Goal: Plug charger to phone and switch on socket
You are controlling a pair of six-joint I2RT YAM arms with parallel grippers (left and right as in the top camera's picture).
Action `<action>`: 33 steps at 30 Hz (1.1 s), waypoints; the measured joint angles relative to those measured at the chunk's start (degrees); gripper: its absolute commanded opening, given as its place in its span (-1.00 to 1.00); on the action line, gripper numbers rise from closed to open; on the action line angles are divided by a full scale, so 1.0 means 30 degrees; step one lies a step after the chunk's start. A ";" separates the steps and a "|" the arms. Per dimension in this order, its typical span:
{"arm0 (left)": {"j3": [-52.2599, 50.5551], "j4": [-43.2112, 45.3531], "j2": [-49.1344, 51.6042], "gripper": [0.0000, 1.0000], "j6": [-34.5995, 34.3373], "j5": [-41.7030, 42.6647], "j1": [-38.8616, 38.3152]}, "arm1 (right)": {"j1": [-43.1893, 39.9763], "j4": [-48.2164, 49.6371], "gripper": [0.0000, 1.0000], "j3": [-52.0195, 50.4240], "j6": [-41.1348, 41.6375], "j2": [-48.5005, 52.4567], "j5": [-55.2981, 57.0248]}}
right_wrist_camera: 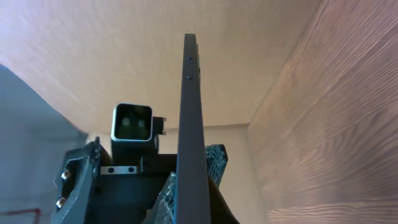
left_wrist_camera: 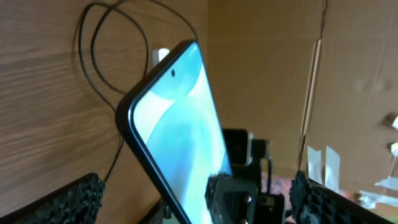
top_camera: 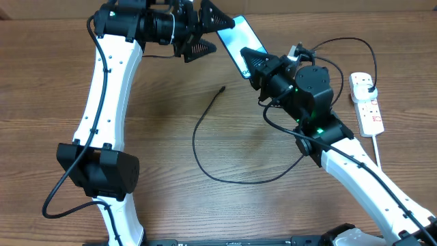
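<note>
The phone, with its cyan screen lit, is held tilted above the back of the table. My right gripper is shut on its lower end. In the right wrist view the phone shows edge-on between the right fingers. My left gripper is open by the phone's upper end, its fingers spread wide either side of the screen. The charger's connector tip lies loose on the table, and its black cable loops toward the right arm. The socket lies at the right with a white plug in it.
The wooden table carries the cable loop at its middle. The socket's white cord runs toward the front right. A cardboard wall stands behind the table. The left arm's white links cross the left side.
</note>
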 measured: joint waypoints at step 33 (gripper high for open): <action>0.0000 0.2412 0.0000 0.08 -0.4022 0.0022 -0.0663 | 0.1807 0.3082 -0.93 0.0000 0.2769 0.0962 0.2004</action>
